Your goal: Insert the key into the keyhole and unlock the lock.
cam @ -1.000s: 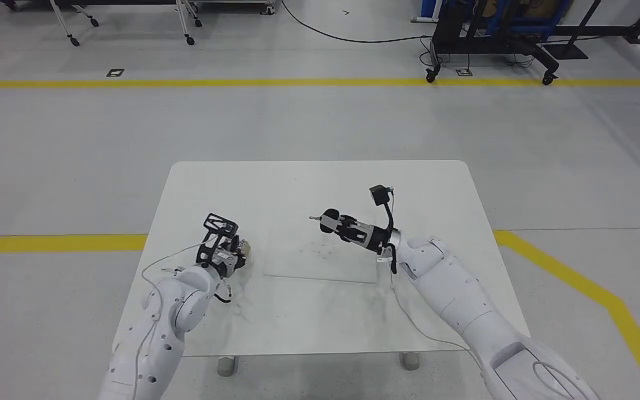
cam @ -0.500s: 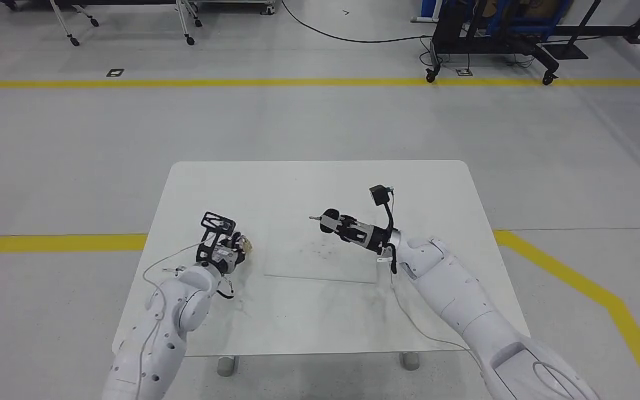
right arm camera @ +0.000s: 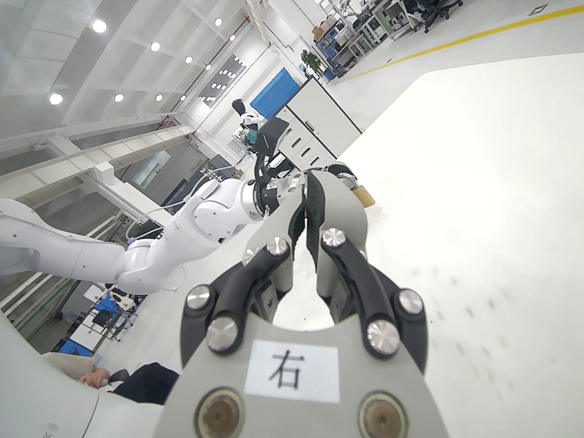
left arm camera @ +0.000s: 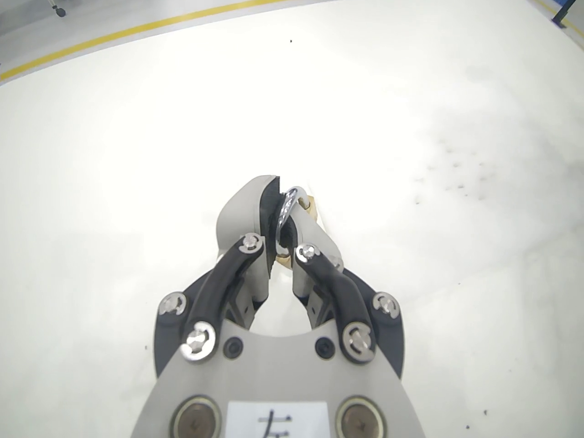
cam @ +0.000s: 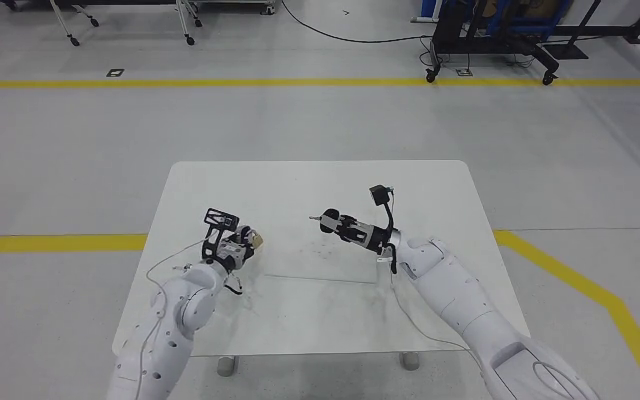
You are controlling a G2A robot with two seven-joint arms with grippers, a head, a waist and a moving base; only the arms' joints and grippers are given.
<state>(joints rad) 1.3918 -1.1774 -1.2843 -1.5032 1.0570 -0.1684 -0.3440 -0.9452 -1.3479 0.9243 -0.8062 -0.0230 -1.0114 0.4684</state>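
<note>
A small brass padlock (cam: 255,240) with a silver shackle (left arm camera: 287,202) is held just above the white table (cam: 420,190) at its left side. My left gripper (cam: 242,245) (left arm camera: 285,200) is shut on the shackle, and the brass body (left arm camera: 313,205) pokes out past the fingertips. To its right, my right gripper (cam: 327,221) (right arm camera: 311,184) is shut, with a thin key tip (cam: 313,216) sticking out toward the padlock. In the right wrist view the key is hidden between the fingers, and the padlock (right arm camera: 364,194) shows beyond them. A gap separates key and lock.
The tabletop between and around the two grippers is bare white, with faint small marks (left arm camera: 456,175) near the middle. The table's far edge (left arm camera: 273,6) meets grey floor with a yellow line (cam: 300,82). Wheeled stands sit far off on the floor.
My left gripper has carried the padlock a little to the right, toward the right gripper. The right arm has stayed where it was.
</note>
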